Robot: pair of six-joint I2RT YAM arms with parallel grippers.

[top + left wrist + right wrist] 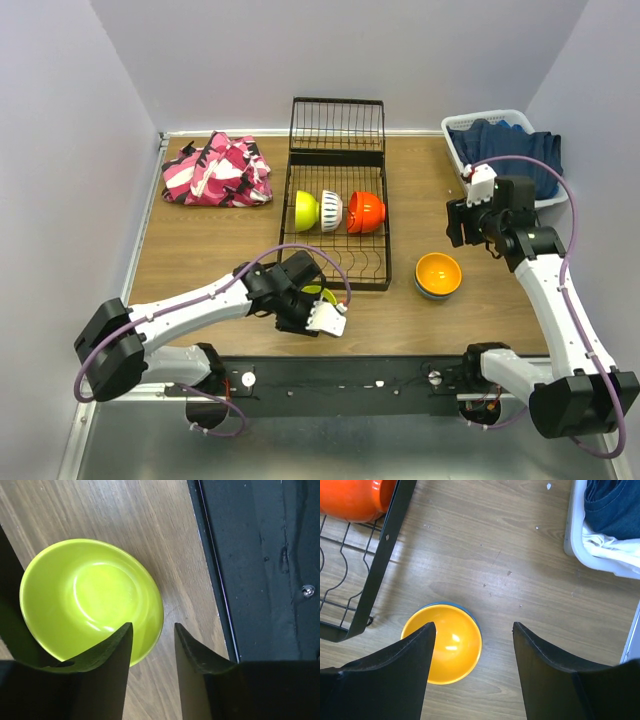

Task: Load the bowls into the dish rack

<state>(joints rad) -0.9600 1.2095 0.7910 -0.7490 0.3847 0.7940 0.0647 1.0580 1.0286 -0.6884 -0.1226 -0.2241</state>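
Rim of the lime bowl is straddled by the left gripper, fingers slightly apart, nothing pinched yet, so closing's probably needed next. Right gripper is held wide, empty.

Bare table is showing between the right claw's spread fingers. The orange bowl is sitting under one finger, the dish rack is crowding its left, the white basket its right. The lime bowl's rim is crossing the left claw's gap.
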